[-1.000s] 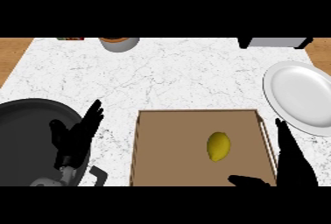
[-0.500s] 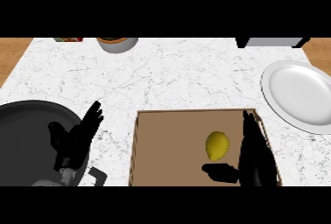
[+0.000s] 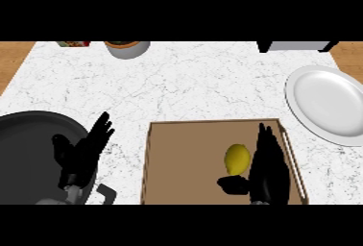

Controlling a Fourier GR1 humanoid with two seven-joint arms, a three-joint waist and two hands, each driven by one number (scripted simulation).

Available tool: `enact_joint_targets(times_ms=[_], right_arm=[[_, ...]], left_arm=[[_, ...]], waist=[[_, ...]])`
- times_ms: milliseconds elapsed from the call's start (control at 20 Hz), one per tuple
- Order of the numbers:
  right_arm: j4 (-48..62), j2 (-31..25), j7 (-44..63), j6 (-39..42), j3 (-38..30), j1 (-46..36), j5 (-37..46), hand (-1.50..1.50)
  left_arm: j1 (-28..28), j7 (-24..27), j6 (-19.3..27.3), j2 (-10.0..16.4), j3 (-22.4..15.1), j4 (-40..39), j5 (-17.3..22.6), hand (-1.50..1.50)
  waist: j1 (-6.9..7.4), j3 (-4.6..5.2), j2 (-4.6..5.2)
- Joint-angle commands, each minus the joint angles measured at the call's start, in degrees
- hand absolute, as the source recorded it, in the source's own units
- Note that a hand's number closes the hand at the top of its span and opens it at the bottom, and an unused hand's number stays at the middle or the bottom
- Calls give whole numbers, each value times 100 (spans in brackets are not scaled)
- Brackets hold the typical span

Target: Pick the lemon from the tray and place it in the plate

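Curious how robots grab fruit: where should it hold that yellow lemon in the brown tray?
Probably across its narrow middle, from its right side. The yellow oval lemon lies with its long axis pointing away from the robot, and the black right hand stands open beside it.

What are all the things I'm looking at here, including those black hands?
lemon: one, yellow, on the tray, right of its middle.
tray: one, brown, on the counter's near side.
plate: one, white, at the counter's right edge.
counter: one, white marbled, under everything.
round pan: one, black, lower left.
pot: one, grey with brown inside, at the far edge.
small item: one, red and green, far left, too cut off to name.
boxy thing: one, grey, far right, cut off.
left hand: one, black, open, fingers up, resting at the pan's right rim.
right hand: one, black, open, over the tray, just right of the lemon.
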State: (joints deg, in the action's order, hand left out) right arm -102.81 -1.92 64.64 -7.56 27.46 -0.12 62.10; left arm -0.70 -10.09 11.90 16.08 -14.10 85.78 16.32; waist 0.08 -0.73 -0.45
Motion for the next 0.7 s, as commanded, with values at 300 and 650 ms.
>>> enact_joint_targets(times_ms=[300, 650], right_arm=[[1021, 189, 316, -30, -320, -353, -246, -150], [1564, 190, -392, 251, -344, -360, -275, 150]], left_arm=[[60, 165, -128, -265, 22, -681, -131, 0], [24, -102, -239, -257, 103, -380, -118, 0]], waist=[[8, 75, 65], [3, 74, 52]])
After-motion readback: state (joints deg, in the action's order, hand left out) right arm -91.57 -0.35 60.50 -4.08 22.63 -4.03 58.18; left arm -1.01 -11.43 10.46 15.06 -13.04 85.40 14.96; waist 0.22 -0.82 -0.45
